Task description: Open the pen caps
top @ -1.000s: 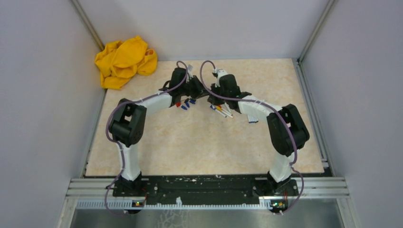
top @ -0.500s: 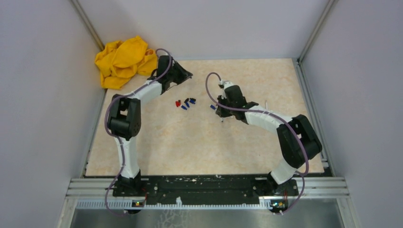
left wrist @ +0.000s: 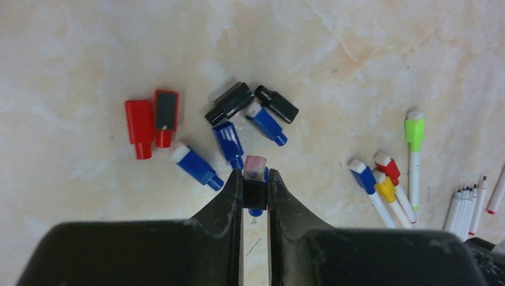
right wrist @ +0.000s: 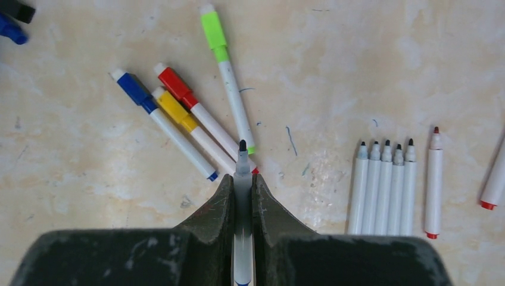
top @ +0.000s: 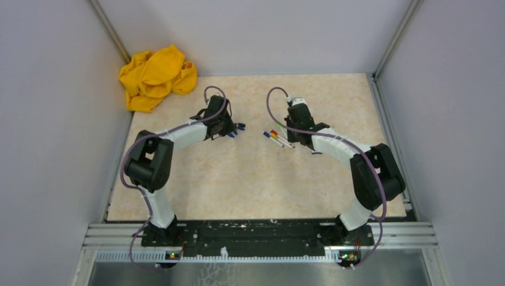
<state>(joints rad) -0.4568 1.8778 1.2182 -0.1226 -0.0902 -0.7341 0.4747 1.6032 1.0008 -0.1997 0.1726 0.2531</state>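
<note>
My left gripper (left wrist: pixel 256 180) is shut on a dark pen cap (left wrist: pixel 255 189) with a pale end, held just above the table. Loose pen caps lie ahead of it: two red (left wrist: pixel 140 122), several blue (left wrist: pixel 196 164) and two black (left wrist: pixel 229 102). My right gripper (right wrist: pixel 242 179) is shut on an uncapped white pen barrel (right wrist: pixel 242 164) with a black tip. Ahead of it lie capped pens with a green cap (right wrist: pixel 213 30), a red cap (right wrist: pixel 174 83), a yellow cap (right wrist: pixel 172 108) and a blue cap (right wrist: pixel 132 88). In the top view the left gripper (top: pixel 225 126) and the right gripper (top: pixel 298 128) stand apart.
A row of uncapped white barrels (right wrist: pixel 384 187) lies to the right of my right gripper, with a red-tipped one (right wrist: pixel 434 182) beside them. A big yellow cloth (top: pixel 156 76) sits at the back left corner. Grey walls close in three sides.
The two grippers were together mid-table, then pulled apart. The left swung to the back left and has come down over the loose caps. The right now holds its barrel over the capped pens.
</note>
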